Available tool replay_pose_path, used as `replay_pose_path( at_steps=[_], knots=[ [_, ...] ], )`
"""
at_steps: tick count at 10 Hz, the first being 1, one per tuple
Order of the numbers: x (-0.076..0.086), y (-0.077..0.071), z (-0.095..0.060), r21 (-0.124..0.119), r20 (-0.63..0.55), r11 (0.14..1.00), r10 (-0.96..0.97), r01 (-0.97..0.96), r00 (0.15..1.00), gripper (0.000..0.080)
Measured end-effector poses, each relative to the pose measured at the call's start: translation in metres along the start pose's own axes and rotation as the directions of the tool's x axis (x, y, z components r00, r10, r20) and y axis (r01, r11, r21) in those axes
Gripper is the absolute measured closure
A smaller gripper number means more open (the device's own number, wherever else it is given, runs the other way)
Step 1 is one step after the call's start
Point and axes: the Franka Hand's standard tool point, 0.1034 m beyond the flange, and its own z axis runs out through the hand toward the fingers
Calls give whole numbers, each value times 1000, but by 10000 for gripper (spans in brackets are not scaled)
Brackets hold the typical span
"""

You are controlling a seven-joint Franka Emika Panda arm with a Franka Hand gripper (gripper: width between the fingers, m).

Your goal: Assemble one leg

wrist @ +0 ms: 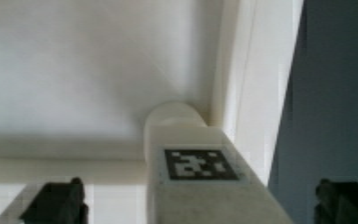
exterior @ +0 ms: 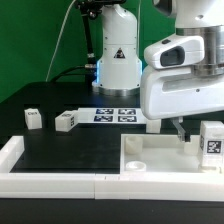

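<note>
We count four legs: first leg (exterior: 33, 118) and second leg (exterior: 66, 121) toward the worktop's edge on the exterior view's left, third leg (exterior: 213, 143) on the one panel (exterior: 150, 158), fourth leg behind it. The one claw (wrist: 197, 203) hangs with its fingers apart, gripping nothing.

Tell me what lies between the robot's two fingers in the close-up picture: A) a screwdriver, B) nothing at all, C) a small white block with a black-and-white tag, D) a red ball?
C: in the wrist view the leg, tag showing, sits between the fingers of the gripper, which stand apart on either side without touching it.
</note>
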Motion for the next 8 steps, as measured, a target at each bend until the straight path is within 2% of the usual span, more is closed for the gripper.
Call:
replay_pose_path(
  at_steps=[3, 5, 8],
  knots=[
    [0, 0, 0, 0, 0, 1000, 0, 0, 1000, 162],
    [0, 0, 0, 0, 0, 1000, 1, -1, 1000, 513],
    [0, 0, 0, 1, 0, 999, 36, -36, 999, 508]
  ],
)
